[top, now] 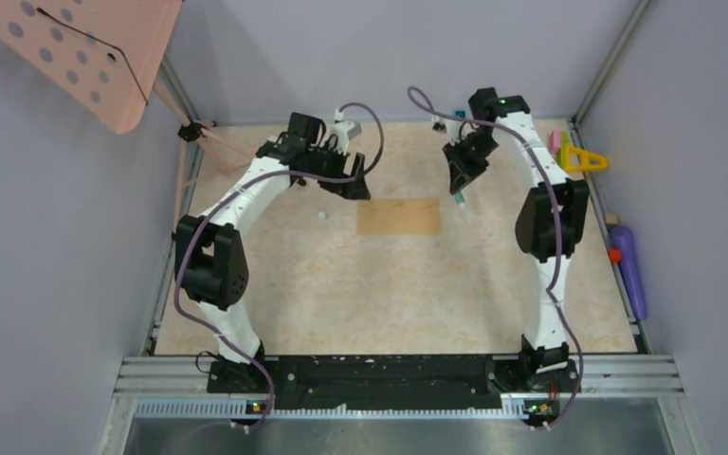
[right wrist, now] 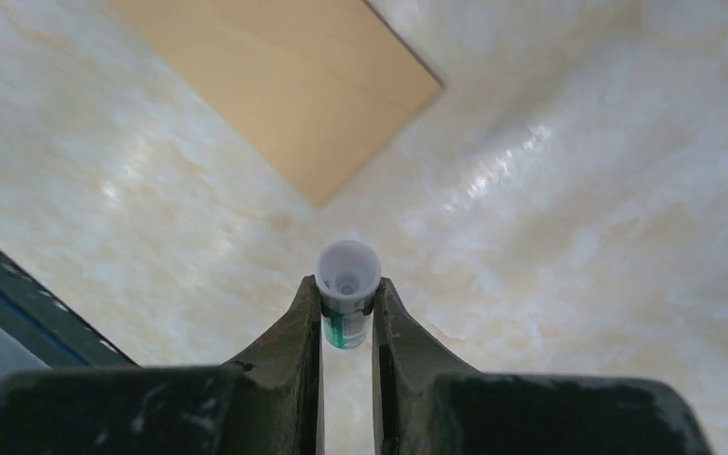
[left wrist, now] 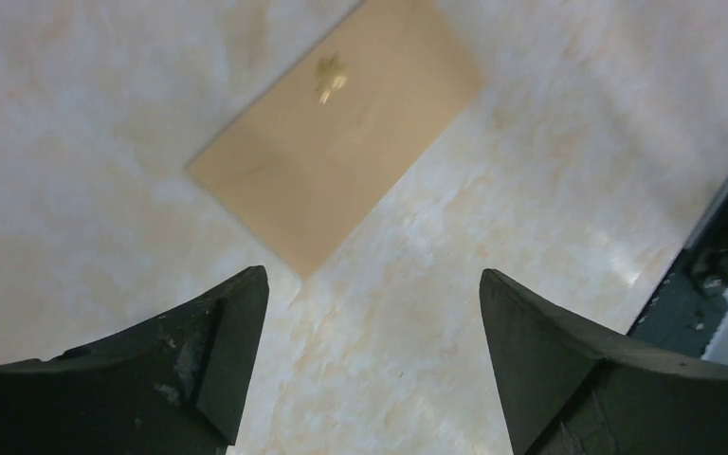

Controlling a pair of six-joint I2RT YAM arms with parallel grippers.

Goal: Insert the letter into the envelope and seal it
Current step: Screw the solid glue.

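My right gripper clamps white-capped green tube; envelope corner just beyond, flat on marbled tabletop.

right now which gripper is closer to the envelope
Right, probably. The right gripper, shut on a tube, hangs low just off the envelope's right end. The left gripper, open, is by its far left corner but looks higher up.

We see a pink board w/ holes top left. Along the marbled table's right edge: yellow triangle, pink block just beside it, purple bottle w/ red cap nearer the front. Small white bit lies on the table, left of center.
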